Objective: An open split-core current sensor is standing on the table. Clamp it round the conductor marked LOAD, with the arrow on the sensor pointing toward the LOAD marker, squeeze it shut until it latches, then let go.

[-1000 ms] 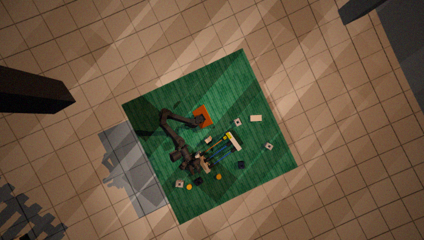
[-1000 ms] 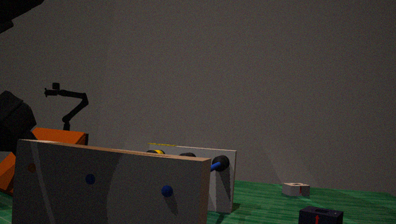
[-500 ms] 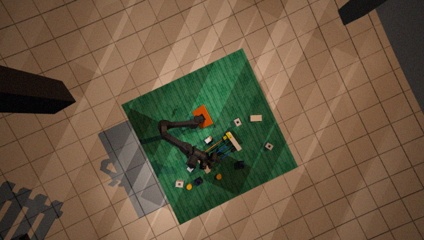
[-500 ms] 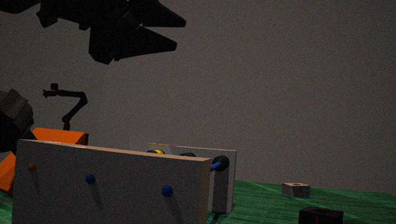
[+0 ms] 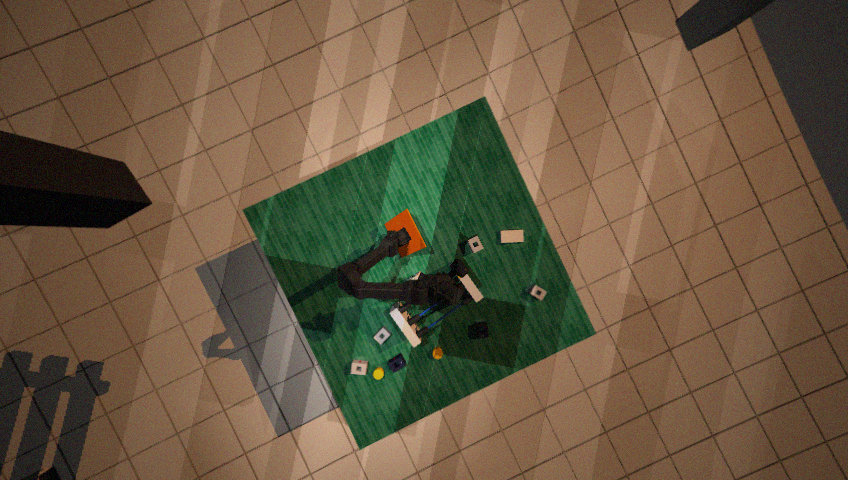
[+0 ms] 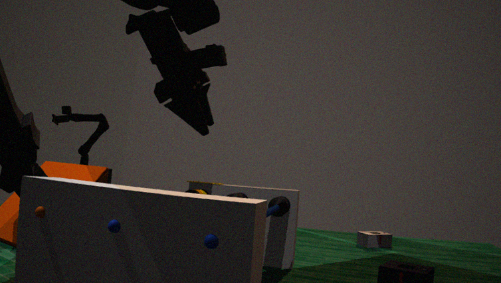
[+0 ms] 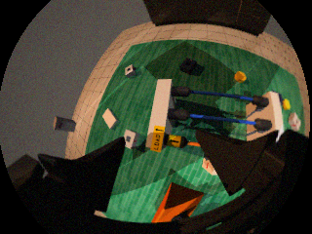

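A small pale piece with red marks [image 7: 210, 166] stands beside the orange conductor [image 7: 194, 144] and looks like the open sensor; its jaws are too small to make out. In the top view it is mostly under the arm. The yellow LOAD marker [image 7: 157, 138] [image 6: 205, 182] sits at one end of that conductor, by a white end plate [image 7: 160, 107] [image 5: 473, 287]. My gripper [image 7: 162, 136] [image 6: 208, 128] is open and empty, high above the plates, fingers pointing down. The right finger hides much of the orange conductor in the wrist view.
Two blue conductors [image 7: 214, 94] [image 7: 219, 118] run beside the orange one to the other end plate [image 7: 276, 114] [image 5: 404, 327] [image 6: 134, 247]. Several square-holed blocks, a black block [image 5: 477, 330] [image 7: 188, 65], yellow pieces and an orange wedge block [image 5: 415, 237] stand on the green mat [image 5: 357, 190].
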